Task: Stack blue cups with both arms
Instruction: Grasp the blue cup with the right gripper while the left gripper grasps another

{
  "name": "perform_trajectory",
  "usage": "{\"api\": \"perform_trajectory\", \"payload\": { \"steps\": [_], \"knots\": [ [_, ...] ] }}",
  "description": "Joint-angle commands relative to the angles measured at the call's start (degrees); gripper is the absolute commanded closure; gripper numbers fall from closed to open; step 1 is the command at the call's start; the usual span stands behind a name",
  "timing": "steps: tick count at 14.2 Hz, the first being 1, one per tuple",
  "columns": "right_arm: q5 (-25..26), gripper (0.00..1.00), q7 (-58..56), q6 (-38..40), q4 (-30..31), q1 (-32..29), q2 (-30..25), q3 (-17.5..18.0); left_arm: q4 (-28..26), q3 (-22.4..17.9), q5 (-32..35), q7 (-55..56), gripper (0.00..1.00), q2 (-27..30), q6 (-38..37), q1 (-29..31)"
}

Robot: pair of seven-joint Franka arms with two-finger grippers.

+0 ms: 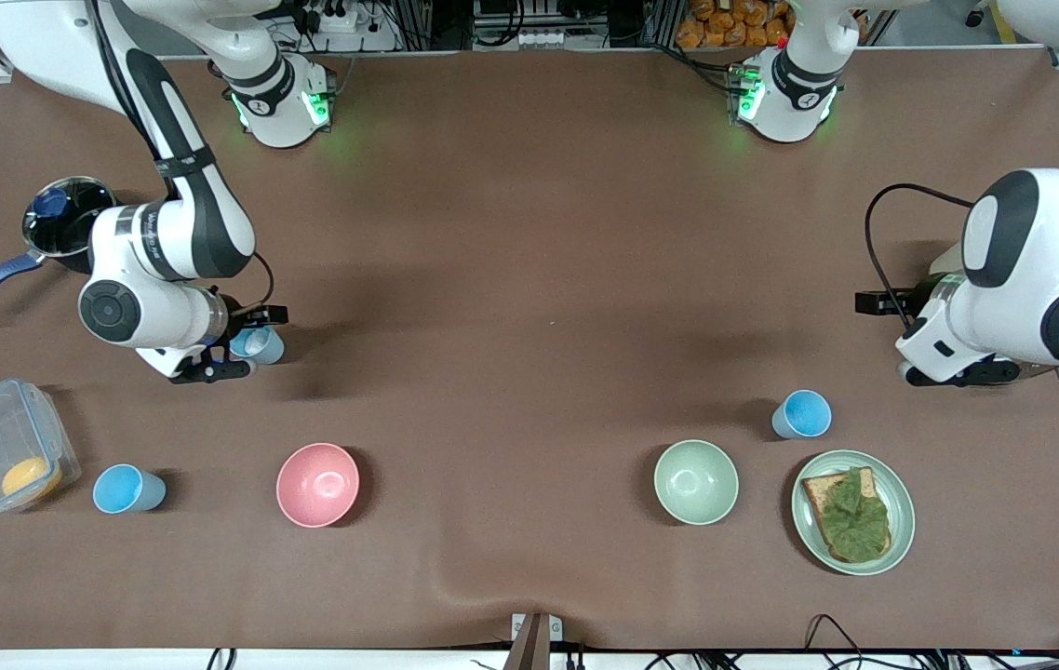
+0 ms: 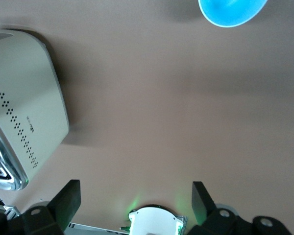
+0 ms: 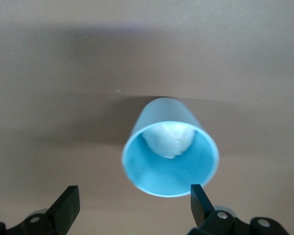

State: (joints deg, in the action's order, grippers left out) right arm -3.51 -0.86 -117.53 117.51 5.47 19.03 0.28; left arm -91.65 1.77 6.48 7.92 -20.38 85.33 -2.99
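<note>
Hovering my right gripper (image 3: 132,208), fingers wide, over the pale blue cup (image 1: 260,344). Gotta straddle its rim squarely before squeezing. Left gripper (image 2: 135,203) is moving, spread wide too.

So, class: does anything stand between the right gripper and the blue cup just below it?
No, nothing visible does. The right gripper is open, and the blue cup stands upright on the bare table just ahead of its fingers.

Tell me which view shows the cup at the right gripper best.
The right wrist view: the cup fills it, upright between the open right gripper fingers, something white inside. The front view shows it partly hidden by the arm. The left wrist view misses it.
</note>
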Motion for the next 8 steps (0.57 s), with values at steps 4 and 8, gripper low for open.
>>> {"api": "perform_trajectory", "payload": {
  "steps": [4,8],
  "knots": [
    [-2.0,0.00,1.1,-4.3,0.0,0.2,3.5,-0.3,5.4,0.0,4.0,-0.4,0.00,-8.2,1.8,-0.6],
    [-1.9,0.88,1.0,-3.5,-0.6,0.0,6.3,-0.4,6.3,-0.1,4.7,-0.4,0.00,-12.5,5.4,-0.6]
  ]
}}
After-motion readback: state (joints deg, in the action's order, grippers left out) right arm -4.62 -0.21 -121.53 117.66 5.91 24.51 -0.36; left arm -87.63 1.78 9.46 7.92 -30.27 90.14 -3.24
